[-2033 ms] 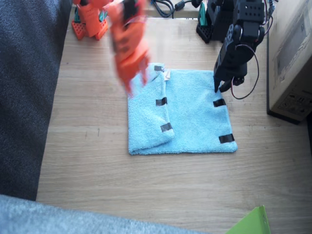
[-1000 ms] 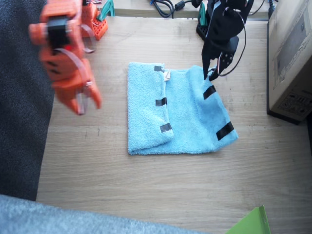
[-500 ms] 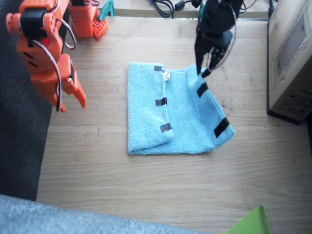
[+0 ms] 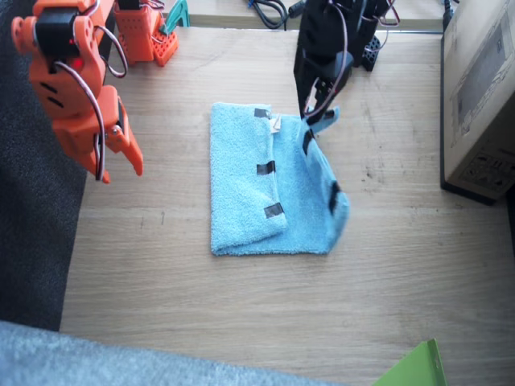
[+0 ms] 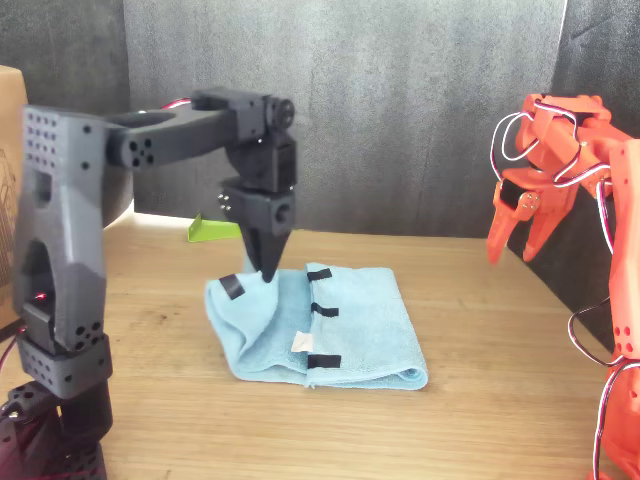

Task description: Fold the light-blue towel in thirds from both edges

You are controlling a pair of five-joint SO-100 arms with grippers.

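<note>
Pale wood-grain tabletop fills the scene, with dark grey carpet along its left side and a dark curtain behind it in the front view. At the middle of the table lies the light-blue fluffy terry towel with short black tape strips on its short edges. Its left third is already folded over onto the middle, so that edge's three strips lie in a row down the towel's centre, with a small white tag beside the far one.

The black left gripper points down at the towel's far right corner, its jaws pinched on the right edge and holding that corner raised off the table; the rest of this edge curls up and leans toward the middle. In the front view the same black gripper meets the cloth at the lifted fold.

The orange right gripper hangs above the table's left margin, well apart from the towel, holding nothing, its fingers slightly parted.

A cardboard box stands at the right, and a green sheet corner shows at the near edge.
</note>
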